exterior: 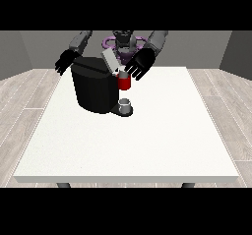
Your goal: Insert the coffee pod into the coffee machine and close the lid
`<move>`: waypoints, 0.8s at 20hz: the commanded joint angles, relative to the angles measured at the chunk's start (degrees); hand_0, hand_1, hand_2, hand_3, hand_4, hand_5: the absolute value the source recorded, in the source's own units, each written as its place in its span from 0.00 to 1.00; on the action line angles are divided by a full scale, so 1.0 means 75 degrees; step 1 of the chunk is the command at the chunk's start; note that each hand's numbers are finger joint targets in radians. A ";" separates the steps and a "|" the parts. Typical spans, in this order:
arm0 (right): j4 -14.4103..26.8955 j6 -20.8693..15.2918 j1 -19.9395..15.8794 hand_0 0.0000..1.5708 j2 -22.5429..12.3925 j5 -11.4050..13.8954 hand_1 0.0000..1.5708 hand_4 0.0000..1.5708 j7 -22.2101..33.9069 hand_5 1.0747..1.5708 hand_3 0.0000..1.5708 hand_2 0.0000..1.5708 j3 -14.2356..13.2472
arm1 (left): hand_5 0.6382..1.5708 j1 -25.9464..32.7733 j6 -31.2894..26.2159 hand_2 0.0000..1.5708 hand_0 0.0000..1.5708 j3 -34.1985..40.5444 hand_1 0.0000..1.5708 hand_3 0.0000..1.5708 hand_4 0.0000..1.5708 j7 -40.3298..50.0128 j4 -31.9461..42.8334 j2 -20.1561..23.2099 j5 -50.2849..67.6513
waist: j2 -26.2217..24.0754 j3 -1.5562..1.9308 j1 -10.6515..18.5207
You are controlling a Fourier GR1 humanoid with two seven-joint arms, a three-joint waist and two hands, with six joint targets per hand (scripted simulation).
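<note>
Just below hand [139, 65]: coffee pod [121, 72].

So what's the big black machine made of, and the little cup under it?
The coffee machine looks like matte black plastic: dark and even, with hardly any shine. The cup looks like pale grey metal or plastic, smooth; the view leaves that open.

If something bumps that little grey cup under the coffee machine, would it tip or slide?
The grey cup looks short and broad, so it would probably slide rather than tip. It seems small and likely light. The coffee machine beside it would likely stop it on that side.
</note>
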 commanded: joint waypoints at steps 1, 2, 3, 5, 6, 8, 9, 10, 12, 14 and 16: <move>0.0149 -0.0013 0.0057 0.00 -0.0059 -0.0021 0.00 0.25 -0.0088 1.00 0.00 0.00 -0.0115 | 1.00 0.0188 0.0024 0.74 0.71 -0.0146 0.71 0.63 0.28 -0.0275 -0.0020 0.0078 -0.0178 | 0.0078 -0.0009 0.0166; 0.0250 0.0073 0.0198 0.00 -0.0035 0.0038 0.00 0.24 -0.0236 1.00 0.00 0.00 -0.0015 | 1.00 0.0093 0.0252 0.73 0.70 -0.0189 0.70 0.62 0.26 0.0116 -0.0046 -0.0190 -0.0260 | -0.0012 -0.0007 0.0032; 0.0365 0.0036 0.0191 0.00 0.0016 -0.0177 0.00 0.21 -0.0246 1.00 0.00 0.00 -0.0229 | 1.00 0.0320 -0.0030 0.72 0.69 -0.0241 0.69 0.61 0.26 -0.0189 -0.0134 -0.0200 -0.0175 | -0.0239 -0.0008 0.0323; -0.0176 0.0245 0.0285 0.00 -0.0093 -0.0122 0.00 0.26 0.0082 1.00 0.00 0.00 0.0038 | 1.00 0.0240 -0.0085 0.71 0.68 -0.0023 0.68 0.60 0.24 -0.0238 0.0175 0.0257 -0.0165 | -0.0156 -0.0011 -0.0080; -0.0096 0.0021 0.0004 0.00 0.0006 0.0008 0.00 0.28 0.0310 1.00 0.00 0.00 0.0110 | 1.00 0.0262 0.0347 0.71 0.67 -0.0226 0.67 0.61 0.23 0.0043 0.0055 -0.0344 -0.0319 | -0.0224 -0.0010 -0.0001; -0.0128 -0.0120 -0.0070 0.00 -0.0045 0.0037 0.00 0.27 0.0428 1.00 0.00 0.00 0.0015 | 1.00 0.0073 -0.0003 0.71 0.67 -0.0051 0.67 0.61 0.23 -0.0035 0.0120 0.0012 -0.0194 | -0.0239 -0.0011 0.0036; -0.0212 -0.0438 0.0314 0.00 0.0397 0.0395 0.00 0.28 -0.0173 1.00 0.00 0.00 0.0383 | 1.00 0.0216 0.0135 0.72 0.68 -0.0001 0.68 0.62 0.23 -0.0476 0.0111 0.0258 -0.0205 | 0.0014 -0.0012 0.0071; 0.0198 -0.0025 0.0195 0.00 0.0135 0.0078 0.00 0.30 -0.0404 1.00 0.00 0.00 0.0083 | 1.00 -0.0107 -0.0109 0.71 0.68 0.0004 0.68 0.61 0.23 -0.0297 -0.0039 0.0222 -0.0142 | 0.0043 -0.0008 0.0132; -0.0079 0.0203 0.0217 0.00 -0.0106 -0.0080 0.00 0.29 -0.0064 1.00 0.00 0.00 0.0005 | 1.00 0.0339 0.0350 0.69 0.65 -0.0125 0.65 0.58 0.23 -0.0366 0.0047 0.0003 -0.0345 | -0.0042 -0.0010 -0.0022; 0.0053 -0.0256 0.0124 0.00 0.0297 0.0123 0.00 0.29 -0.0491 1.00 0.00 0.00 0.0154 | 1.00 0.0189 0.0007 0.52 0.36 -0.0381 0.36 0.41 0.15 -0.0623 -0.0005 0.0118 -0.0512 | 0.0216 -0.0008 0.0112; 0.0051 -0.0145 0.0141 0.00 -0.0008 0.0193 0.00 0.30 -0.0152 1.00 0.00 0.00 0.0118 | 1.00 0.0281 -0.0155 0.00 0.00 -0.0535 0.00 0.00 0.00 -0.0586 0.0025 0.0022 -0.0618 | -0.0015 -0.0009 0.0070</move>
